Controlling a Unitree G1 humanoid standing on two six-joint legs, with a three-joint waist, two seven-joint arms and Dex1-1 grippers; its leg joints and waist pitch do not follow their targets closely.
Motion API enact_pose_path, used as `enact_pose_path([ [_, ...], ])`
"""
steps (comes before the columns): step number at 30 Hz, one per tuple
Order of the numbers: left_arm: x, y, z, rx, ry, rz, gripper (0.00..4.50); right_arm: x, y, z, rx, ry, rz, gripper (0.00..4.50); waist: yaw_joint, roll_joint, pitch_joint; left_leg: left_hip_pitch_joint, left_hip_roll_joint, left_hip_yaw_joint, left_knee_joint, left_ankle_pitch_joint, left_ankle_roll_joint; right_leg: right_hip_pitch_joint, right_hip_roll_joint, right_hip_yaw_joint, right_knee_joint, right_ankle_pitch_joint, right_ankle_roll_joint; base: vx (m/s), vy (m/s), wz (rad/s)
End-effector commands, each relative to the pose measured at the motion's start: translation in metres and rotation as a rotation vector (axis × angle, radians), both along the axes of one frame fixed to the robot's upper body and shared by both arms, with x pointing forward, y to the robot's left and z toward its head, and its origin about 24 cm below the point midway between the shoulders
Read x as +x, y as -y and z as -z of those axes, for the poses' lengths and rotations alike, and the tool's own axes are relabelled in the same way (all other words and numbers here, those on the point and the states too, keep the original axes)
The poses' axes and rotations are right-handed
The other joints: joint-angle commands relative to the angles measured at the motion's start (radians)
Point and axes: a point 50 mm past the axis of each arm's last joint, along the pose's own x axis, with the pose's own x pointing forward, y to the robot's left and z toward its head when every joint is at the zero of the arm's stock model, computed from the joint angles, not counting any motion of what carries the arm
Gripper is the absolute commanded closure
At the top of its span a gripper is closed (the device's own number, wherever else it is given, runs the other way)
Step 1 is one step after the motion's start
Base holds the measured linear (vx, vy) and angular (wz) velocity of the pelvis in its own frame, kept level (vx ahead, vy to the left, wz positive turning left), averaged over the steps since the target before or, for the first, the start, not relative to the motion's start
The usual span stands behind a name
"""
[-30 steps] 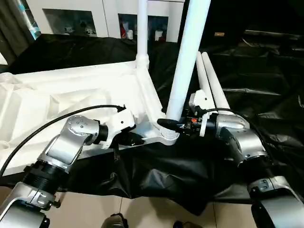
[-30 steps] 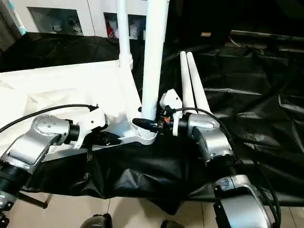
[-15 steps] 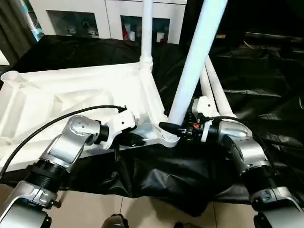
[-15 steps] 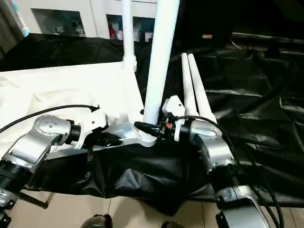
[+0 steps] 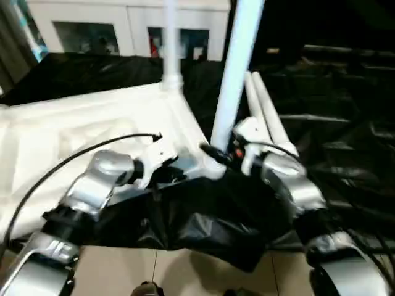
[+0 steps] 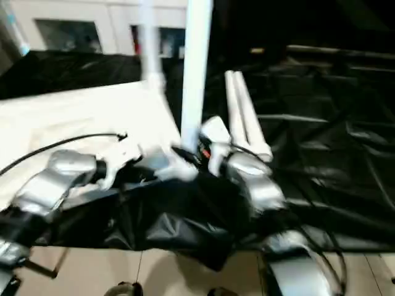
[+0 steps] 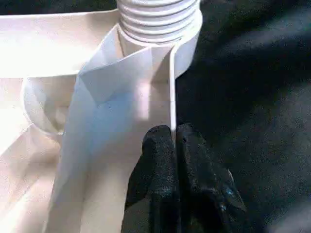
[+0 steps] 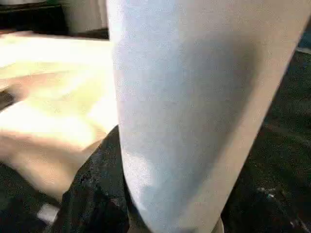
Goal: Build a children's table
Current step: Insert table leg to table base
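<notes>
The children's table top [image 5: 92, 123] lies upside down on the black cloth. One white leg [image 5: 170, 43] stands upright in its far corner. My right gripper [image 5: 213, 154] is shut on a second leg [image 5: 234, 74] just above the near corner; black fingers [image 8: 97, 194] flank the thick white tube [image 8: 194, 97]. My left gripper [image 5: 176, 176] is shut on the top's near rim [image 7: 171, 82], the thin white edge running between its fingertips [image 7: 160, 145]. A ribbed threaded collar [image 7: 160, 19] sits at the corner just past them. Two more legs [image 5: 265, 117] lie side by side to the right.
Wrinkled black cloth [image 5: 333, 123] drapes the work table and hangs over its near edge [image 5: 203, 234] above the tiled floor. A white cabinet with glass doors [image 5: 92, 31] stands behind. A black cable [image 5: 74, 157] loops over my left forearm.
The whole picture has shifted and blurred, so the camera is moving. The leg in my right gripper leans less than half a second ago. Both grips are unchanged.
</notes>
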Motion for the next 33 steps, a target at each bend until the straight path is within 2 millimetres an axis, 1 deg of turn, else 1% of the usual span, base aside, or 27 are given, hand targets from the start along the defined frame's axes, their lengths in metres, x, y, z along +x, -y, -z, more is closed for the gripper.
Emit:
enact_pose_path([
  [1,0.012,0.007,-0.012,-0.003,0.062,-0.126,4.50,-0.019,0.013,0.070,-0.116,-0.338,0.228,2.58,-0.005,0.024,-0.049,0.033,0.009,-0.023,-0.074,-0.558,-0.074,0.011,-0.055,0.021,-0.122,-0.670,-0.101,-0.060,0.002,-0.10],
  [2,0.013,0.013,-0.010,-0.003,0.061,-0.152,4.50,-0.019,0.007,0.071,-0.098,-0.356,0.249,2.58,-0.009,0.024,-0.046,0.037,0.009,-0.025,-0.075,-0.586,-0.077,0.008,-0.053,0.015,-0.128,-0.692,-0.088,0.000,0.000,0.00],
  [3,0.013,0.013,-0.010,-0.003,0.061,-0.153,4.50,-0.019,0.007,0.071,-0.098,-0.357,0.249,2.58,-0.009,0.024,-0.046,0.037,0.009,-0.025,-0.075,-0.586,-0.077,0.008,-0.053,0.015,-0.128,-0.692,-0.088,-0.066,0.007,-0.09],
  [4,0.013,0.028,-0.006,-0.010,0.050,-0.189,4.50,-0.017,-0.006,0.071,-0.083,-0.387,0.278,2.58,-0.013,0.032,-0.045,0.061,0.007,-0.030,-0.068,-0.661,-0.077,-0.003,-0.046,-0.007,-0.151,-0.719,-0.058,-0.080,0.019,-0.05],
  [5,0.013,0.036,-0.004,-0.016,0.042,-0.197,4.50,-0.016,-0.011,0.070,-0.084,-0.389,0.277,2.58,-0.023,0.038,-0.037,0.069,0.012,-0.037,-0.079,-0.735,-0.073,0.005,-0.031,-0.039,-0.160,-0.688,-0.043,-0.106,0.045,-0.08],
  [6,0.012,0.040,-0.004,-0.019,0.037,-0.199,4.50,-0.016,-0.014,0.069,-0.085,-0.392,0.279,2.58,-0.022,0.052,-0.033,0.070,0.019,-0.041,-0.094,-0.799,-0.075,0.014,-0.020,-0.059,-0.158,-0.649,-0.041,-0.070,0.040,-0.04],
  [7,0.012,0.042,-0.003,-0.021,0.034,-0.201,4.50,-0.016,-0.015,0.068,-0.086,-0.394,0.280,2.58,-0.009,0.067,-0.036,-0.003,0.055,-0.042,-0.168,-0.908,-0.074,0.093,-0.004,-0.049,-0.017,-0.442,-0.074,-0.099,0.040,-0.04],
  [8,0.011,0.048,-0.003,-0.025,0.030,-0.202,4.50,-0.015,-0.019,0.067,-0.091,-0.397,0.278,2.58,0.063,0.066,-0.042,-0.063,0.072,0.003,-0.216,-0.950,-0.045,0.119,0.007,-0.016,0.112,-0.242,-0.073,-0.064,-0.033,0.15],
  [9,0.010,0.055,-0.002,-0.029,0.022,-0.206,4.50,-0.014,-0.023,0.065,-0.103,-0.398,0.277,2.58,0.040,0.005,-0.060,0.044,0.025,0.024,-0.136,-0.730,-0.034,0.030,-0.021,0.068,0.025,-0.532,-0.037,-0.064,-0.033,0.15],
  [10,0.010,0.057,-0.002,-0.030,0.020,-0.209,4.50,-0.013,-0.024,0.065,-0.109,-0.397,0.275,2.58,0.044,-0.022,-0.059,0.114,-0.005,0.000,-0.005,-0.564,-0.029,-0.057,-0.089,0.078,-0.127,-0.825,-0.056,0.053,-0.124,0.14],
  [11,0.010,0.057,-0.002,-0.029,0.021,-0.211,4.50,-0.013,-0.025,0.065,-0.113,-0.397,0.272,2.58,0.046,-0.027,-0.039,0.060,-0.007,-0.030,0.060,-0.282,0.013,-0.012,-0.166,0.110,-0.180,-1.065,-0.060,0.099,-0.057,-0.31],
  [12,0.011,0.057,-0.002,-0.027,0.022,-0.218,4.50,-0.013,-0.026,0.065,-0.114,-0.399,0.271,2.58,0.055,-0.003,-0.038,0.010,0.000,-0.047,0.028,-0.201,0.006,0.044,-0.165,0.100,-0.152,-1.003,-0.077,0.099,-0.057,-0.31],
  [13,0.011,0.056,-0.002,-0.026,0.022,-0.222,4.50,-0.013,-0.026,0.065,-0.112,-0.401,0.274,2.58,0.052,0.017,-0.062,-0.020,0.011,-0.051,-0.056,-0.219,-0.056,0.072,-0.083,0.039,-0.096,-0.724,-0.088,0.081,0.050,-0.41],
  [14,0.011,0.055,-0.002,-0.024,0.022,-0.225,4.50,-0.013,-0.026,0.065,-0.116,-0.404,0.268,2.58,0.040,0.025,-0.074,-0.009,0.013,-0.049,-0.071,-0.290,-0.077,0.053,-0.037,0.027,-0.061,-0.430,-0.109,0.000,0.000,0.00],
  [15,0.011,0.054,-0.002,-0.020,0.021,-0.227,4.50,-0.013,-0.027,0.066,-0.117,-0.409,0.264,2.58,0.041,0.033,-0.079,0.003,0.012,-0.045,-0.071,-0.321,-0.078,0.045,-0.033,0.030,-0.058,-0.353,-0.129,0.000,0.000,0.00],
  [16,0.011,0.052,-0.002,-0.015,0.021,-0.228,4.50,-0.014,-0.028,0.066,-0.118,-0.413,0.260,2.58,0.036,0.039,-0.081,0.026,0.018,-0.038,-0.069,-0.377,-0.070,0.032,-0.036,0.038,-0.065,-0.276,-0.173,0.000,0.000,0.00],
  [17,0.011,0.052,-0.002,-0.014,0.021,-0.229,4.50,-0.014,-0.028,0.066,-0.119,-0.413,0.261,2.58,0.027,0.035,-0.068,0.023,0.013,-0.033,-0.074,-0.463,-0.068,0.027,-0.034,0.041,-0.073,-0.346,-0.185,0.000,0.000,0.00],
  [18,0.011,0.052,-0.002,-0.013,0.021,-0.231,4.50,-0.014,-0.028,0.066,-0.119,-0.413,0.262,2.58,0.026,0.033,-0.067,0.025,0.012,-0.032,-0.074,-0.494,-0.070,0.027,-0.037,0.041,-0.078,-0.394,-0.177,0.000,0.000,0.00],
  [19,0.011,0.051,-0.003,-0.011,0.022,-0.233,4.50,-0.013,-0.028,0.066,-0.119,-0.413,0.263,2.58,0.025,0.032,-0.068,0.020,0.009,-0.035,-0.078,-0.518,-0.068,0.032,-0.046,0.040,-0.087,-0.491,-0.143,0.000,0.000,0.00],
  [20,0.012,0.050,-0.003,-0.010,0.023,-0.235,4.50,-0.013,-0.028,0.065,-0.119,-0.412,0.262,2.58,0.025,0.031,-0.069,0.019,0.010,-0.035,-0.080,-0.512,-0.066,0.033,-0.048,0.040,-0.091,-0.504,-0.132,0.000,0.000,0.00],
  [24,0.012,0.049,-0.003,-0.006,0.023,-0.234,4.50,-0.011,-0.029,0.063,-0.121,-0.402,0.254,2.58,0.026,0.031,-0.072,0.018,0.011,-0.030,-0.087,-0.453,-0.055,0.034,-0.051,0.041,-0.101,-0.491,-0.118,0.000,0.000,0.00],
  [25,0.011,0.049,-0.003,-0.008,0.025,-0.229,4.50,-0.010,-0.030,0.061,-0.133,-0.386,0.245,2.58,0.027,0.030,-0.071,0.020,0.011,-0.028,-0.087,-0.449,-0.054,0.030,-0.051,0.042,-0.104,-0.498,-0.117,0.000,0.000,0.00],
  [28,0.011,0.050,-0.005,-0.015,0.044,-0.201,4.50,-0.008,-0.032,0.058,-0.126,-0.369,0.229,2.58,0.026,0.030,-0.069,0.016,0.012,-0.031,-0.091,-0.458,-0.057,0.031,-0.053,0.040,-0.105,-0.528,-0.108,0.000,0.000,0.00],
  [30,0.010,0.050,-0.007,-0.019,0.068,-0.157,4.50,-0.006,-0.035,0.051,-0.084,-0.345,0.207,2.58,0.025,0.027,-0.068,0.019,0.013,-0.031,-0.091,-0.473,-0.055,0.027,-0.054,0.041,-0.110,-0.551,-0.100,0.000,0.000,0.00],
  [31,0.009,0.050,-0.007,-0.017,0.071,-0.149,4.50,-0.004,-0.036,0.048,-0.066,-0.328,0.200,2.23,0.024,0.029,-0.070,0.018,0.014,-0.031,-0.092,-0.470,-0.055,0.027,-0.056,0.042,-0.109,-0.549,-0.099,0.000,0.000,0.00],
  [32,0.009,0.049,-0.008,-0.014,0.077,-0.142,4.50,-0.003,-0.036,0.046,-0.056,-0.319,0.196,2.23,0.025,0.029,-0.075,0.012,0.016,-0.031,-0.093,-0.436,-0.053,0.031,-0.054,0.042,-0.104,-0.497,-0.107,0.000,0.000,0.00],
  [33,0.008,0.047,-0.008,-0.010,0.087,-0.123,4.50,0.000,-0.038,0.040,-0.033,-0.289,0.179,2.02,0.025,0.029,-0.077,0.009,0.017,-0.030,-0.093,-0.417,-0.051,0.032,-0.052,0.043,-0.101,-0.463,-0.114,0.000,0.000,0.00],
])
